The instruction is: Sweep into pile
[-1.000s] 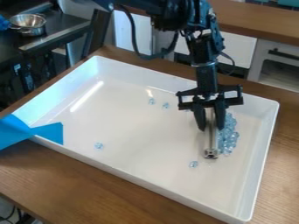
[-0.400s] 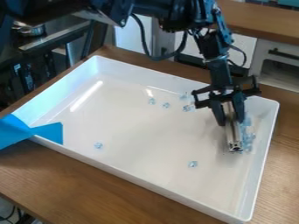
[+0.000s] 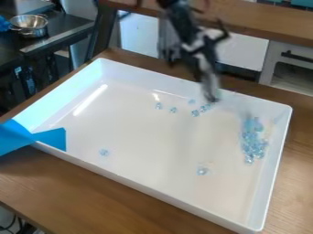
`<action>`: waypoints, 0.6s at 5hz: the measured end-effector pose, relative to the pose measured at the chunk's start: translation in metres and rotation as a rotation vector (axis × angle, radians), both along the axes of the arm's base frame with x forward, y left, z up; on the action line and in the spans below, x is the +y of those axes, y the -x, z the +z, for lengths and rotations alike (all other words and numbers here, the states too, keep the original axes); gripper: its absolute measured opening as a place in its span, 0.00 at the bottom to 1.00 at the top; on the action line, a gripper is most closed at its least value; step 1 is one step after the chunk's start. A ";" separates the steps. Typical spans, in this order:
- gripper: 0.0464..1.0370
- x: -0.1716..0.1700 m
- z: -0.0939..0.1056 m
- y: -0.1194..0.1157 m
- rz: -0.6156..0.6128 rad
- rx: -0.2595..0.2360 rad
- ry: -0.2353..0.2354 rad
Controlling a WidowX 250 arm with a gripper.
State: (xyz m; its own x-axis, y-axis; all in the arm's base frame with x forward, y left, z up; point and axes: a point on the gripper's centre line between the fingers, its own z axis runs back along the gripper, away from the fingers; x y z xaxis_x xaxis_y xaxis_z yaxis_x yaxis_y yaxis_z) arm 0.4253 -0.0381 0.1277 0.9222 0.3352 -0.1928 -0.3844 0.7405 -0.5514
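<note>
Over the white tray [image 3: 153, 191], gripping a metal tool [image 3: 211, 89] in a narrowed gripper [image 3: 202, 68], best to lower behind the stray beads [image 3: 196, 113] and sweep slowly toward the pile [image 3: 252, 142] near the side wall [image 3: 278, 153].

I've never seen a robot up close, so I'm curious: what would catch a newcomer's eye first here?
Probably the big white rectangular tray, with a cluster of shiny pale-blue pieces near its right side and a few loose ones elsewhere. Over its far side hangs the black robot gripper with a slim silvery tool. A bright blue strip marks the tray's left corner.
</note>
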 end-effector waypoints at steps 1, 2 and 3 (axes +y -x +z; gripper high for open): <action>0.32 0.035 0.013 0.011 -0.080 0.011 -0.060; 0.32 0.070 0.006 0.030 -0.155 0.063 -0.180; 0.32 0.112 -0.003 0.054 -0.049 0.125 -0.221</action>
